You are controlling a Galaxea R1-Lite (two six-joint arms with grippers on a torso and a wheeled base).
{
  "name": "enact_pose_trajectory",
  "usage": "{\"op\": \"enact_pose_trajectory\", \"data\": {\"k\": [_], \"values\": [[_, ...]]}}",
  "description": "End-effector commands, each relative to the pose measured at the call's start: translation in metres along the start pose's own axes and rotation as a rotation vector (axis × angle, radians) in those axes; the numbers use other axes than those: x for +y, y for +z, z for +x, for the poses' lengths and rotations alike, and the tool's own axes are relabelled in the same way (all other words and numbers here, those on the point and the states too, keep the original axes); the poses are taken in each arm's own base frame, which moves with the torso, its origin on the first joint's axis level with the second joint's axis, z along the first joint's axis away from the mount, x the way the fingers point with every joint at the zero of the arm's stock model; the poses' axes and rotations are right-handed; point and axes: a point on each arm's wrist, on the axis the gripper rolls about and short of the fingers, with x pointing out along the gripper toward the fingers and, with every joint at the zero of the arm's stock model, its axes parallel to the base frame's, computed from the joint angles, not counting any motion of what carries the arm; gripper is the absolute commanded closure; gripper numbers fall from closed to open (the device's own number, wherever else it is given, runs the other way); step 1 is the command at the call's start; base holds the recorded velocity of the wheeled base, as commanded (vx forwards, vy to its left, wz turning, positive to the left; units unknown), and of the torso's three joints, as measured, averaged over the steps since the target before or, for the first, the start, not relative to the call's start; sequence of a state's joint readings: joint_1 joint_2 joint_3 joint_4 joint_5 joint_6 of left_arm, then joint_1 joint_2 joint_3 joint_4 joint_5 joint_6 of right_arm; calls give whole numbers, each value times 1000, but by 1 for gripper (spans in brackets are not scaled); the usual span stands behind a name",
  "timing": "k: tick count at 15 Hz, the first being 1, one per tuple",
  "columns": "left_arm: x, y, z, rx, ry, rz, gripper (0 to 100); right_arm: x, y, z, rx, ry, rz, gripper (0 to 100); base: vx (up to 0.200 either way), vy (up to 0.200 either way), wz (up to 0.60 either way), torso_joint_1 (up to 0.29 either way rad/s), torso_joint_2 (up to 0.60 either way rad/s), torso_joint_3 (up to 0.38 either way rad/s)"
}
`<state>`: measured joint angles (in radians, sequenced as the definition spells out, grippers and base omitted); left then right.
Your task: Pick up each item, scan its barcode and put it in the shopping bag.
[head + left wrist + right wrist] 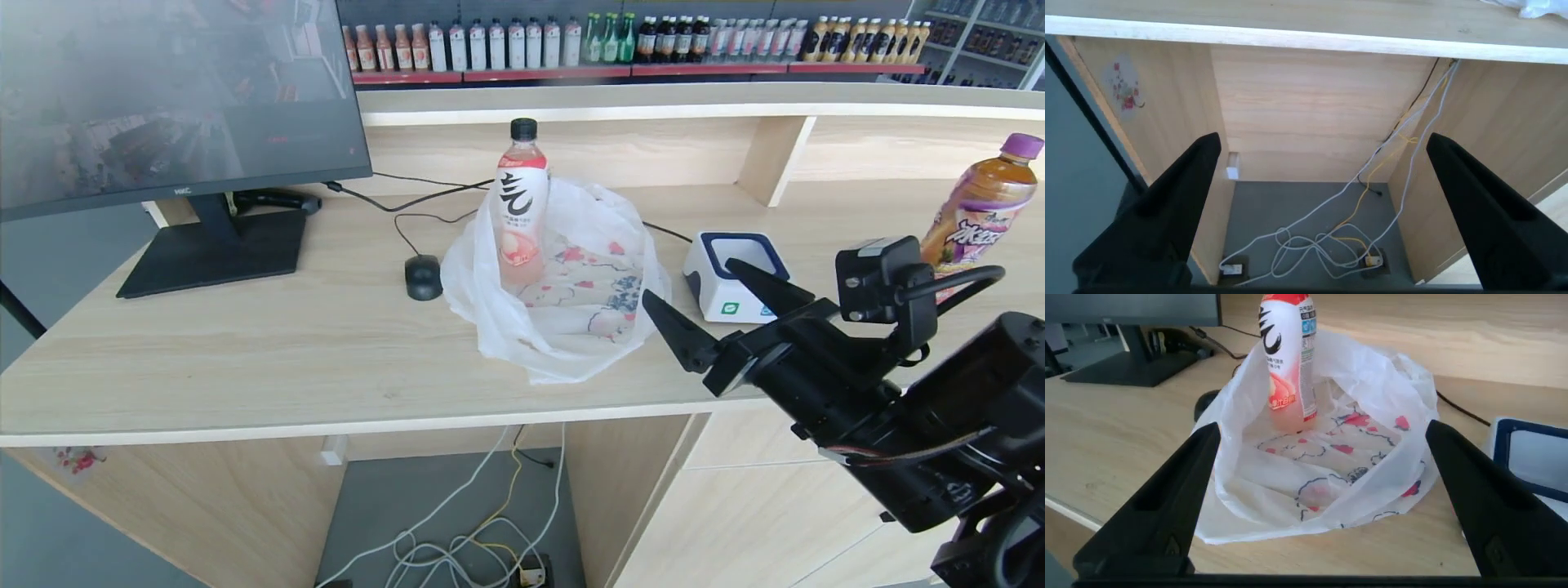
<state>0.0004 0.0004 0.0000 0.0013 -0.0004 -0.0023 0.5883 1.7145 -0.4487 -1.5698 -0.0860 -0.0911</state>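
Hovering at 4 o'clock of shopping bag [482, 302]: right gripper [690, 279], jaws wide, empty, prob. prepped for next grab. Pink bottle [521, 212] upright in bag. Purple-cap bottle [980, 208] at 3 o'clock of scanner [718, 302], likely next. Left gripper [1323, 143] wide, empty, below counter [245, 359].

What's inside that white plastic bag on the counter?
A pink drink bottle stands upright inside the bag. By its base there is red and blue print; the folds hide whether that is another item.
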Motion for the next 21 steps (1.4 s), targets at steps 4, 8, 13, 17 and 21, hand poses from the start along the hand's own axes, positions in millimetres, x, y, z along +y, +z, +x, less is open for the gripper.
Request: {"op": "enact_pose_trajectory", "data": {"k": [4, 8, 13, 17, 21], "values": [[0, 0, 0, 0, 2, -2, 0, -5, 0, 1, 0, -21, -30, 0, 0, -200, 0, 6, -1, 2], [0, 0, 0, 0, 2, -1, 0, -7, 4, -1, -11, -25, -35, 0, 0, -200, 0, 4, -1, 0], [0, 0, 0, 0, 0, -2, 0, -11, 1, -4, 5, -40, -41, 0, 0, -200, 0, 2, 0, 5], [0, 0, 0, -2, 2, -1, 0, -21, 1, -8, 11, -75, -52, 0, 0, -200, 0, 4, 5, 2], [0, 0, 0, 0, 2, -1, 0, -32, 2, -13, 15, -116, -63, 0, 0, -200, 0, 2, 1, 2]]}}
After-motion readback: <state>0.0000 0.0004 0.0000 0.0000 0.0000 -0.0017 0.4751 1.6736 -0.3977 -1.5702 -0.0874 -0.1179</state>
